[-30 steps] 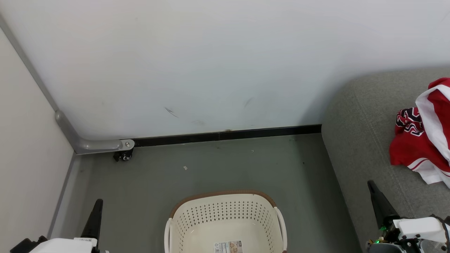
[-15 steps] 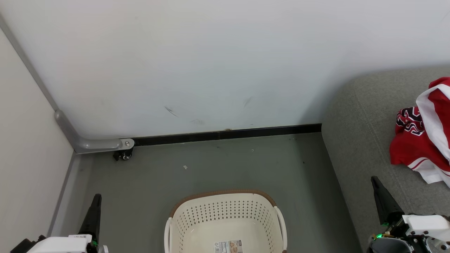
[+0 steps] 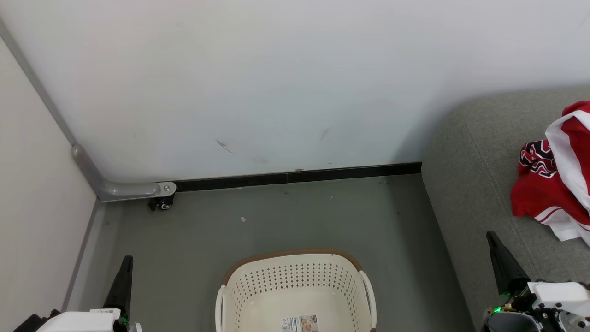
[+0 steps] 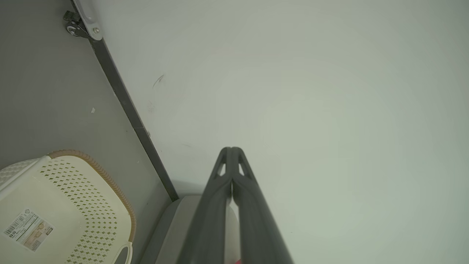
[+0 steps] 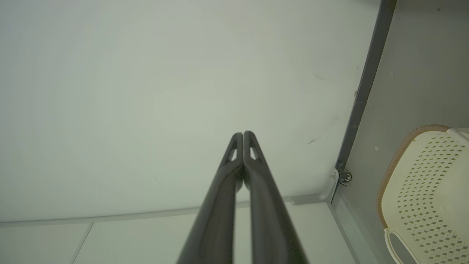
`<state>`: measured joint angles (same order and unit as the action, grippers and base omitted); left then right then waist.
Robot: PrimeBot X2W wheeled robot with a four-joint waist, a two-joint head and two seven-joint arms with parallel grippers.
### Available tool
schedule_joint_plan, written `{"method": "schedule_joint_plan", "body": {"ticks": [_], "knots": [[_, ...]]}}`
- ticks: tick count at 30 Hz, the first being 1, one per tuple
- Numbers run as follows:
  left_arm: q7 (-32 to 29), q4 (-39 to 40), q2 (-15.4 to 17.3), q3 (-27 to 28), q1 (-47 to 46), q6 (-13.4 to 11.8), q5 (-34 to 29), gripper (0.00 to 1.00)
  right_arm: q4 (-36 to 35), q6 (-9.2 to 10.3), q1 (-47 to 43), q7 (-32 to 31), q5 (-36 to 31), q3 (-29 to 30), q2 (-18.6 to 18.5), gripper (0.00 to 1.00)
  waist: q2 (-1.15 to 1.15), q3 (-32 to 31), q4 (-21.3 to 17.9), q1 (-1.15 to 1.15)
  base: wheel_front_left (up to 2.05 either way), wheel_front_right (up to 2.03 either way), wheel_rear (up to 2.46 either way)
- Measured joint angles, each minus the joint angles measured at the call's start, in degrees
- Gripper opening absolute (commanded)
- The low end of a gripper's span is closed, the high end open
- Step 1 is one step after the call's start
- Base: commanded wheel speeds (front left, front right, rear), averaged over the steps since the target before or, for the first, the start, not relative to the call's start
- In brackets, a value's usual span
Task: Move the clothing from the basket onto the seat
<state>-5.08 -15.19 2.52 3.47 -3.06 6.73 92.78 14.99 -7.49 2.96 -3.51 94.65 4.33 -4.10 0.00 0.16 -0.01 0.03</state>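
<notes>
- Over the last second our right fingers (image 3: 498,251) have shifted slightly toward the clothing's side and our left fingers (image 3: 126,267) have drifted a touch outward. In the last half of that second we see no further shift.
- Our left fingers (image 4: 227,154) are clenched, tip pressed against tip, with nothing between them. In the left wrist view they point at the pale wall (image 4: 329,110).
- Our right fingers (image 5: 239,138) are likewise clenched on nothing and face the same wall.
- The clothing (image 3: 548,198) lies on the seat (image 3: 474,193), ahead of our right fingers and to their right, clear of the tips. It is a crumpled red heap with white stripes, and black numerals outlined in white show on its left part. Its right part runs past the frame's edge.
- In the head view our right fingers rise over the near left part of the seat. They do not touch the fabric.
- The basket (image 3: 295,252) stands on the grey floor (image 3: 276,216) between our two sets of fingers, well apart from each. A printed label (image 3: 299,323) lies on its pale bottom.
- In the left wrist view the basket (image 4: 73,190) sits to the left of our left fingers. In the right wrist view the basket (image 5: 421,176) sits to the right of our right fingers.
- Ahead of our left fingers a black skirting (image 3: 295,177) runs along the foot of the wall, and a small castor (image 3: 162,204) sits at its left end.
</notes>
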Motion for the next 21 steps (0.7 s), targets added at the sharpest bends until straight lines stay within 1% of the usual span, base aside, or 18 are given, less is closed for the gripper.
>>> {"method": "schedule_joint_plan", "body": {"ticks": [21], "knots": [[-0.4, -0.4, 0.0, 0.1, -0.1, 0.1, 0.0, 0.00, 0.1, 0.00, 0.1, 0.0, 0.0, 0.1, 0.0, 0.00, 0.00, 0.0, 0.0, -0.01, 0.00, 0.00, 0.00]]}}
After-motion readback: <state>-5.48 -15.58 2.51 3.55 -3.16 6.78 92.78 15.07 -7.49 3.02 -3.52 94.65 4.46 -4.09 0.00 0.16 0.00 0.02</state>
